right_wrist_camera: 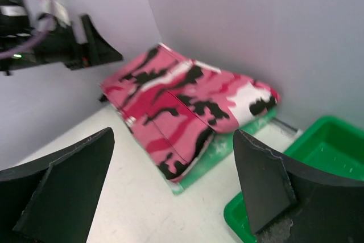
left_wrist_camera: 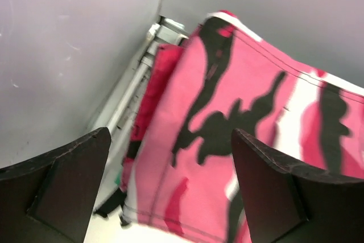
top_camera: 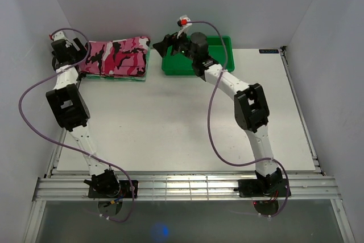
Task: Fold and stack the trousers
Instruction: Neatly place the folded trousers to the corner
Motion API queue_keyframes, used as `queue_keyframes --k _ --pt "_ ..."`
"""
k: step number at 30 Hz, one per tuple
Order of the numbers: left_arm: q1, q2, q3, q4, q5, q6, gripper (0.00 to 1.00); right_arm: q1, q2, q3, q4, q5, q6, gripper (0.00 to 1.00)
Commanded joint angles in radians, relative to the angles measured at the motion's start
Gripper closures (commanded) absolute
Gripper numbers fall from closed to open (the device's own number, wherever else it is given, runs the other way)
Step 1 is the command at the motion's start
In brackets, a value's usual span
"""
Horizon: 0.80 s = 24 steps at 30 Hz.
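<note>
Pink, white and black camouflage trousers [top_camera: 116, 55], folded, are lying on a green-mottled cloth [top_camera: 122, 78] at the table's [top_camera: 170, 123] far left corner.

Left wrist view: the left gripper [left_wrist_camera: 170, 140] is standing spread and empty over the stack's edge.

Right wrist view: the right gripper [right_wrist_camera: 170, 135] is gaping likewise, apart from the trousers, near the green bin [right_wrist_camera: 324, 135].

Handling, judged: soft, light and limp, so a folded edge is offering the best hold.

Top external: high up behind the near edge, looking down over the whole counter [top_camera: 170, 123]. Left wrist: very close above the trousers [left_wrist_camera: 244, 118] at the far left corner. Right wrist: farther back, facing left toward that corner. All three share the trousers.
</note>
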Motion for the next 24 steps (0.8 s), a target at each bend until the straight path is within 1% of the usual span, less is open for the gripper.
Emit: queue_keyframes --k 1,2,3,5,6,7,8,9,10,11,12,13,14,15,16,17,18,19,20,23,24 --pt "-0.004 -0.148 0.065 -0.185 0.071 0.027 0.02 0.018 -0.181 -0.059 -0.029 -0.12 -0.023 0.1" --pt "-0.004 -0.168 0.082 -0.218 0.085 0.036 0.02 0.015 -0.207 -0.077 -0.038 -0.133 -0.028 0.1" --pt "-0.002 -0.201 0.099 -0.302 0.097 0.047 0.02 0.007 -0.233 -0.111 -0.05 -0.151 -0.032 0.1" --pt "-0.008 -0.237 0.138 -0.392 0.158 0.105 0.02 -0.008 -0.31 -0.123 -0.148 -0.162 -0.075 0.1" --pt "-0.012 -0.278 0.139 -0.471 0.163 0.128 0.02 -0.016 -0.336 -0.13 -0.199 -0.172 -0.098 0.1" --pt "-0.03 -0.301 0.133 -0.508 0.172 0.157 0.02 -0.023 -0.389 -0.134 -0.309 -0.173 -0.124 0.1" --pt "-0.039 -0.326 0.111 -0.542 0.191 0.191 0.02 -0.034 -0.417 -0.143 -0.368 -0.171 -0.15 0.1" --pt "-0.051 -0.375 0.097 -0.617 0.223 0.258 0.02 -0.062 -0.448 -0.156 -0.423 -0.16 -0.196 0.1" --pt "-0.083 -0.398 0.082 -0.657 0.244 0.291 0.02 -0.079 -0.513 -0.195 -0.47 -0.157 -0.215 0.1" --pt "-0.108 -0.421 0.055 -0.695 0.257 0.357 0.02 -0.124 -0.546 -0.221 -0.579 -0.156 -0.23 0.1" --pt "-0.134 -0.442 0.033 -0.761 0.251 0.383 0.02 -0.149 -0.581 -0.249 -0.625 -0.148 -0.262 0.1" --pt "-0.198 -0.49 0.007 -0.786 0.245 0.408 0.02 -0.172 -0.65 -0.307 -0.671 -0.139 -0.275 0.1" --pt "-0.24 -0.516 -0.024 -0.8 0.229 0.431 0.02 -0.221 -0.681 -0.338 -0.763 -0.125 -0.31 0.1" --pt "-0.278 -0.542 -0.1 -0.801 0.185 0.446 0.02 -0.247 -0.716 -0.37 -0.808 -0.092 -0.325 0.1" --pt "-0.344 -0.588 -0.136 -0.8 0.186 0.445 0.02 -0.273 -0.783 -0.404 -0.845 -0.084 -0.353 0.1" --pt "-0.369 -0.605 -0.166 -0.8 0.195 0.434 0.02 -0.324 -0.819 -0.48 -0.879 -0.079 -0.368 0.1" --pt "-0.413 -0.62 -0.227 -0.786 0.202 0.419 0.02 -0.348 -0.857 -0.523 -0.926 -0.059 -0.385 0.1" --pt "-0.458 -0.633 -0.251 -0.782 0.214 0.385 0.02 -0.365 -0.937 -0.571 -0.943 -0.047 -0.425 0.1" --pt "-0.478 -0.645 -0.272 -0.772 0.235 0.37 0.02 -0.393 -0.975 -0.666 -0.957 -0.013 -0.445 0.1" --pt "-0.542 -0.639 -0.347 -0.754 0.261 0.304 0.02 -0.43 -1.117 -0.801 -1.005 0.008 -0.471 0.1" --pt "-0.554 -0.634 -0.369 -0.73 0.257 0.284 0.02 -0.438 -1.152 -0.894 -1.008 0.018 -0.465 0.1"
